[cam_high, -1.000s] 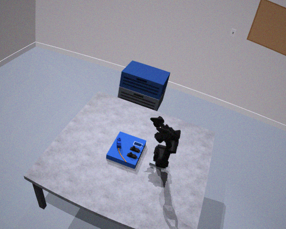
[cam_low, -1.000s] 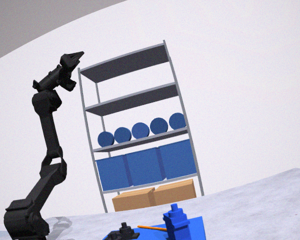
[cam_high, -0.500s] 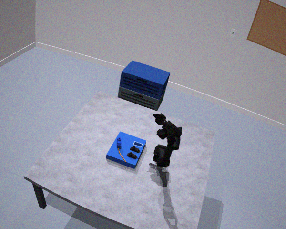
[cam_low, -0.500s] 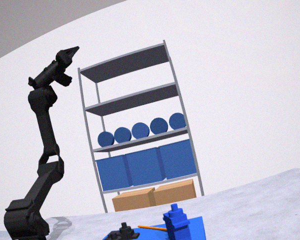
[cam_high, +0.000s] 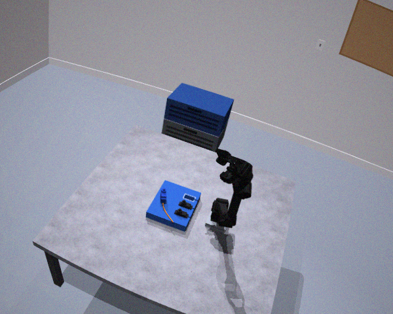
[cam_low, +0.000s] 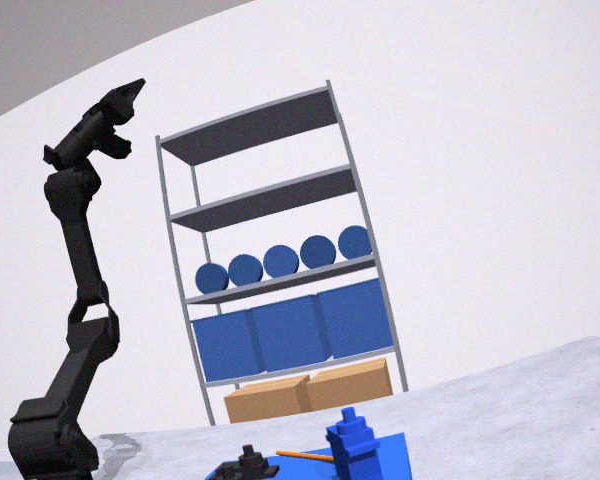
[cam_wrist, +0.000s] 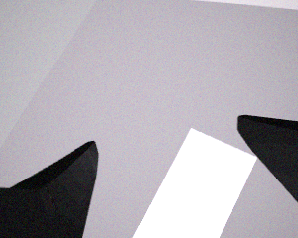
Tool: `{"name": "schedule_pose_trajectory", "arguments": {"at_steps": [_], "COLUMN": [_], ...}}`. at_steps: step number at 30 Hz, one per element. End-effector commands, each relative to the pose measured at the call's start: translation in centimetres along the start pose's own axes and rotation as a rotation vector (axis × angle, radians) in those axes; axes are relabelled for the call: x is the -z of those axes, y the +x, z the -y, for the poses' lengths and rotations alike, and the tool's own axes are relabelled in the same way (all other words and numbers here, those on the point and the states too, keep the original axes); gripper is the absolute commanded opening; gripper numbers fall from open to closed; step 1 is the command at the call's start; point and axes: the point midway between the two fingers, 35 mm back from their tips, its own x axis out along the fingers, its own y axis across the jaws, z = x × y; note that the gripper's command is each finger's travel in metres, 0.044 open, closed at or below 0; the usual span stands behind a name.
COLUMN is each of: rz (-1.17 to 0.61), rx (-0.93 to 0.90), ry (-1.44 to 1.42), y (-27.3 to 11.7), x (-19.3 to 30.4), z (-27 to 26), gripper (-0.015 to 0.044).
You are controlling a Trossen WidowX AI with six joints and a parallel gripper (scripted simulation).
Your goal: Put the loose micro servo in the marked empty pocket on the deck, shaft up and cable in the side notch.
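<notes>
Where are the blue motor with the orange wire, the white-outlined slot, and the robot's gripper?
blue motor point(cam_high: 163, 197) point(cam_low: 356, 454): top and exterior views, its body
white-outlined slot point(cam_high: 189, 197): top view, its dark middle
gripper point(cam_high: 220, 164) point(cam_wrist: 168, 135): top and wrist views, between its fingertips
</notes>
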Motion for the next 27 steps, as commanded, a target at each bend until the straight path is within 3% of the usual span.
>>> {"name": "schedule_pose_trajectory", "arguments": {"at_steps": [1, 27], "rz": [-0.028, -0.183], "rx": [0.001, -0.016], "ry": [0.062, 0.483], "y": [-0.2, -1.5], "x": [1.4, 9.7], "z": [-0.5, -5.7], "gripper": [0.0440, 0.0440]}}
